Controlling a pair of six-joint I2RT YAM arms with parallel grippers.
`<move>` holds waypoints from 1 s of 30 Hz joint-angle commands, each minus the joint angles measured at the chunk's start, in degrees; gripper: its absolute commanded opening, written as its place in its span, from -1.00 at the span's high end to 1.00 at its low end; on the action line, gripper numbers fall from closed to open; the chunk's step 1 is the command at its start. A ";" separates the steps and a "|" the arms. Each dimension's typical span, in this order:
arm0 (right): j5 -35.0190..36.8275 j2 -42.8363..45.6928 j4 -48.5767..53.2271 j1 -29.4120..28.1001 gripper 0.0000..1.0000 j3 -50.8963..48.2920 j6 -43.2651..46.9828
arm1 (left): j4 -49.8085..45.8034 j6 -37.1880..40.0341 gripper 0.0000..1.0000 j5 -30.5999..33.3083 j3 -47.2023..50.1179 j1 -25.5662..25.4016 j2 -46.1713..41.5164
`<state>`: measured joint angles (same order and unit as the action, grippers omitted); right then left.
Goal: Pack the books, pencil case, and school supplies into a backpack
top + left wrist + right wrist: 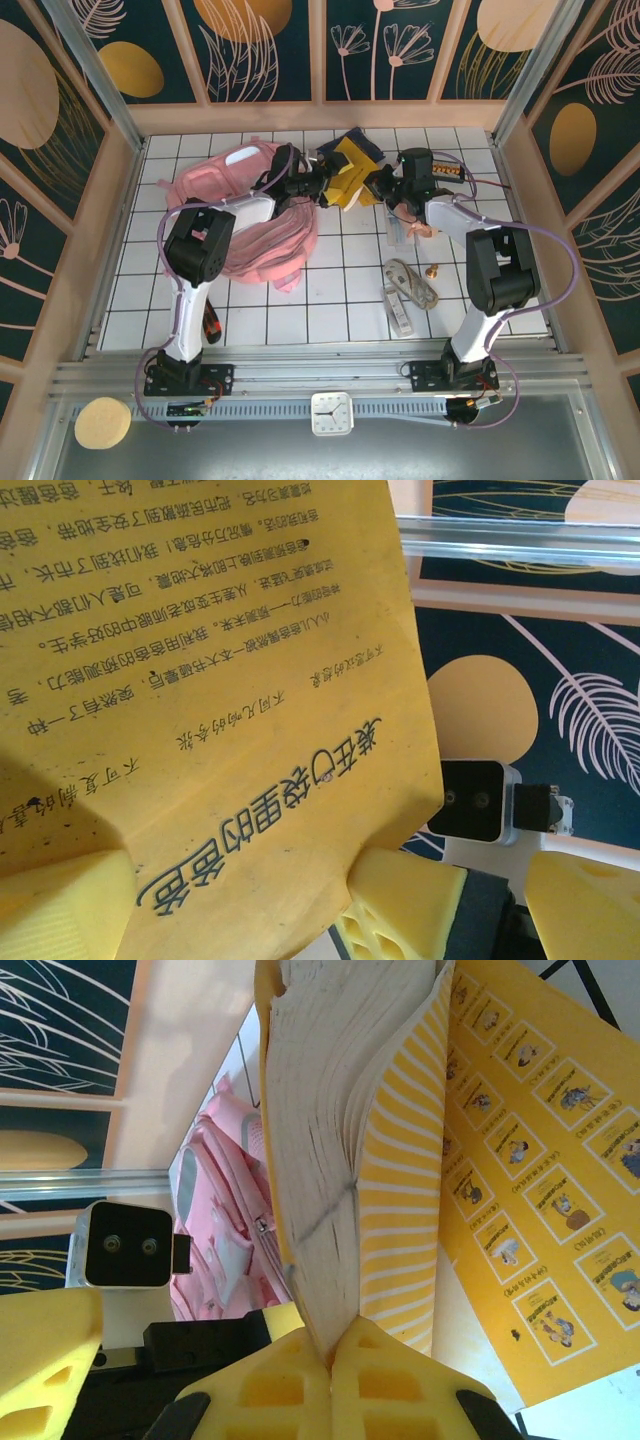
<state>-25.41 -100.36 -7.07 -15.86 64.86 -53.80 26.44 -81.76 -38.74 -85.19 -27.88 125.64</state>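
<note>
- Yellow book [330,1160]: clamped at the page edge between the closed pads of right gripper [330,1360], raised beside backpack [250,235].
- Left gripper [320,910]: fingers spread wide, cover in the gap, nothing gripped.
- Not yet packed: navy book [367,140], pencil case [405,233], ruler [398,310], cord bundle [420,285] on the tiles.
- Judged progress: early, nothing seen inside.

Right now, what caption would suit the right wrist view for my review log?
Right claw shut on the yellow book, its pages fanning open, with the pink backpack behind.
</note>
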 commanded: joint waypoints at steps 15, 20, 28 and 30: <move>-2.89 -2.39 -4.27 -0.68 1.00 5.80 -2.81 | -9.12 0.66 -0.98 0.10 8.28 1.98 -7.54; -2.94 -1.61 -3.35 -0.79 1.00 6.13 -3.26 | -6.43 -2.04 -0.98 0.03 6.09 1.14 -5.15; -3.54 -0.87 -4.68 -1.20 1.00 5.06 -7.02 | 1.08 -8.61 -0.98 1.89 3.96 0.64 -1.16; -3.84 -0.81 -5.18 -1.50 1.00 4.17 -8.41 | 4.49 -10.71 -0.98 3.24 4.45 0.58 -0.63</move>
<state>-27.11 -103.15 -7.53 -16.51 68.27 -59.51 25.67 -82.52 -37.60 -79.83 -27.03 123.57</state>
